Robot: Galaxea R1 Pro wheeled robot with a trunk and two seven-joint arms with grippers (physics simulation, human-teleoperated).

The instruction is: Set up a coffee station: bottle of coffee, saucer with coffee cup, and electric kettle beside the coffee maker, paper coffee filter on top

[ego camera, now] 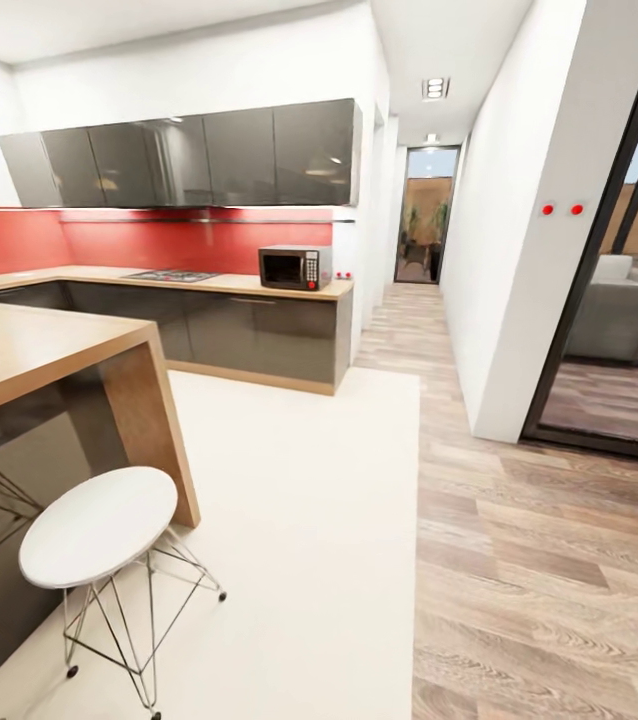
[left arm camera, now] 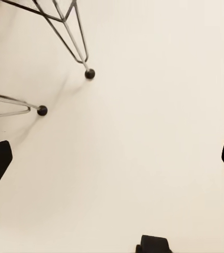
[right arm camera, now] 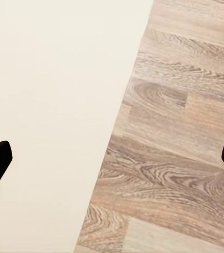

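I see a pale beige wood-look tabletop over glossy grey cabinets, backed by a red backsplash; a silver-and-black microwave sits on it. My cream floor meets grey-brown grained planks. The round stool seat is white

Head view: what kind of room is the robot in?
It looks like a home kitchen. A microwave sits on the countertop beside a cooktop, with grey cabinets above and a white stool at the island bar.
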